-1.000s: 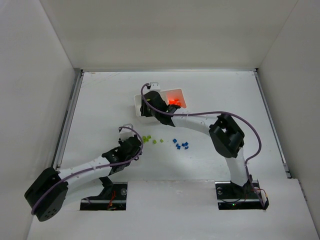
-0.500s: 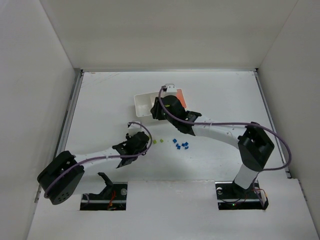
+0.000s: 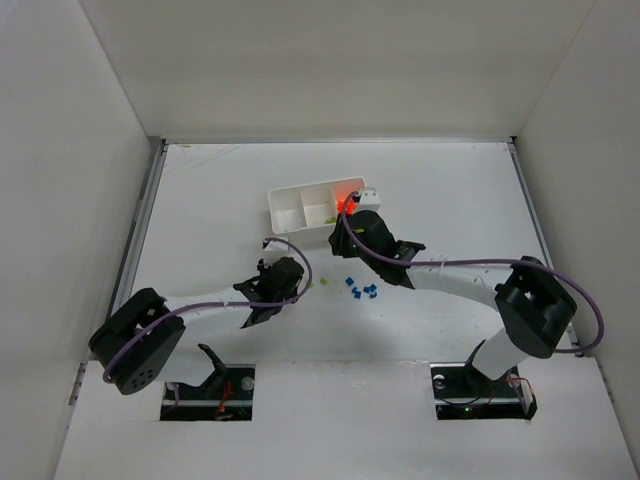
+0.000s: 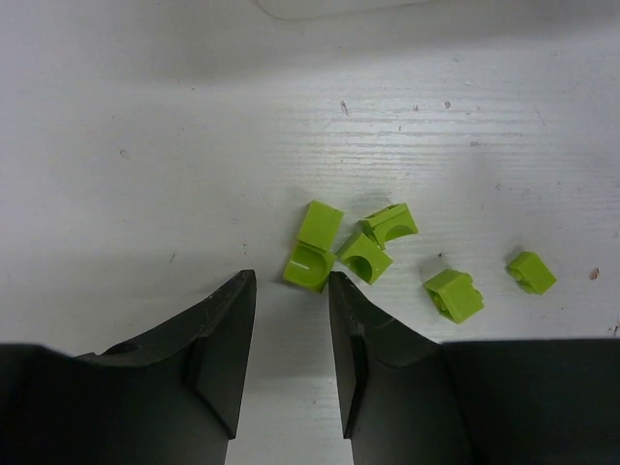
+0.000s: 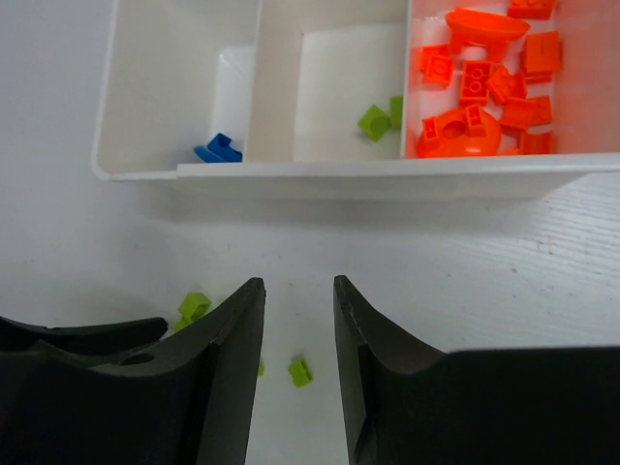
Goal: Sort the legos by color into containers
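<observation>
Just behind green legos (image 4: pixel 318 228), left hand (image 4: pixel 291 281) hovers, fingers parted.

I see the white tray (image 5: pixel 320 172) holding orange legos (image 5: pixel 484 82) in its right compartment, two green legos (image 5: pixel 374 121) in the middle and one blue piece (image 5: pixel 219 150) on the left. Loose green bricks (image 4: pixel 339 254) and blue bricks (image 3: pixel 362 290) lie on the counter (image 3: pixel 450 200).
</observation>
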Controlling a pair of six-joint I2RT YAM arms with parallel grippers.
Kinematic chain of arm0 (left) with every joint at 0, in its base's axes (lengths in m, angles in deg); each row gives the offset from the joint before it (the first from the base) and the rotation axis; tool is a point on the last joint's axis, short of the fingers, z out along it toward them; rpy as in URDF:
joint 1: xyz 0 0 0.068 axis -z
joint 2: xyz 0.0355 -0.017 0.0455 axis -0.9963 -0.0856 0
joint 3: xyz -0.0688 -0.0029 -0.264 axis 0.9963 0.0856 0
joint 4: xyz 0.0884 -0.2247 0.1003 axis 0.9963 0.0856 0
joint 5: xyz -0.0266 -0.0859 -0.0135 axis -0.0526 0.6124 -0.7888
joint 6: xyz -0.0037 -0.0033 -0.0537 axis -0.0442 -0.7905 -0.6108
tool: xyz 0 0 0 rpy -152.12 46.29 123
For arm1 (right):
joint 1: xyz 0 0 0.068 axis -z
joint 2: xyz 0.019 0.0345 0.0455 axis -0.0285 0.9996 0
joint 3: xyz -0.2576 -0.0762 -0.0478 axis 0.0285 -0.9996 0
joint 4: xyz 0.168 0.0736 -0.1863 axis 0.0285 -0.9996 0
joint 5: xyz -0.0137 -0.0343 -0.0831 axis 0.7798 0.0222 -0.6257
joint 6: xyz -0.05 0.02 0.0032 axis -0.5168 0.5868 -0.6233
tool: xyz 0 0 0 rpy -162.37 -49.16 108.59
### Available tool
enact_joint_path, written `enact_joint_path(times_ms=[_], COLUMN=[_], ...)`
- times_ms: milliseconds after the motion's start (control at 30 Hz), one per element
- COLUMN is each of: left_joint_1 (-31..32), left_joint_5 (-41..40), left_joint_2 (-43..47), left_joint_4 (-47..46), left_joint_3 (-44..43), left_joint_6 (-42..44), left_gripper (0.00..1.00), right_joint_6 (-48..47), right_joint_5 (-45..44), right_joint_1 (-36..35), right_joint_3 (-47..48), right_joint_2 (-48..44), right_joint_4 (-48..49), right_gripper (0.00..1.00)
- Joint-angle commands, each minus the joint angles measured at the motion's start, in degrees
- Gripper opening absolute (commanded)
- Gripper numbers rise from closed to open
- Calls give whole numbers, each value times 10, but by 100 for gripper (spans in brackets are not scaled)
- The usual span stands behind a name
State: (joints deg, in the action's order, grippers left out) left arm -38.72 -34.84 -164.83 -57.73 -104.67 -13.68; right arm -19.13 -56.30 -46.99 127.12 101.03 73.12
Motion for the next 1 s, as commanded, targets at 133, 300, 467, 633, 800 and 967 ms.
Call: enact_joint_path(times_ms=[133,300,467,633,800,967], left_joint_1=[1,9,14,15,-11,-48], left_joint_5=[-5,-5,-9,-2,28,65], left_joint_2=[-24,-1,93,130,39,-98], left_joint_4=[-10,-8,53,81,39,6], left_joint_3=[-25,-28,-44,-105,-211,-320], left_joint_6=[15,18,10,13,50,70], left_gripper=[26,15,13,14,14,16], right_joint_6=[6,6,7,9,26,56], right_joint_5=[-9,-11,-13,-14,-14,-21], right_joint_1=[17,23,37,53,55,43], right_joint_3=[-39,-85,-153,-213,-259,-300], right_joint_2=[-61,-104,-161,-204,-242,-281], right_joint_4=[55,55,52,55,55,39], right_gripper=[40,40,40,40,40,39])
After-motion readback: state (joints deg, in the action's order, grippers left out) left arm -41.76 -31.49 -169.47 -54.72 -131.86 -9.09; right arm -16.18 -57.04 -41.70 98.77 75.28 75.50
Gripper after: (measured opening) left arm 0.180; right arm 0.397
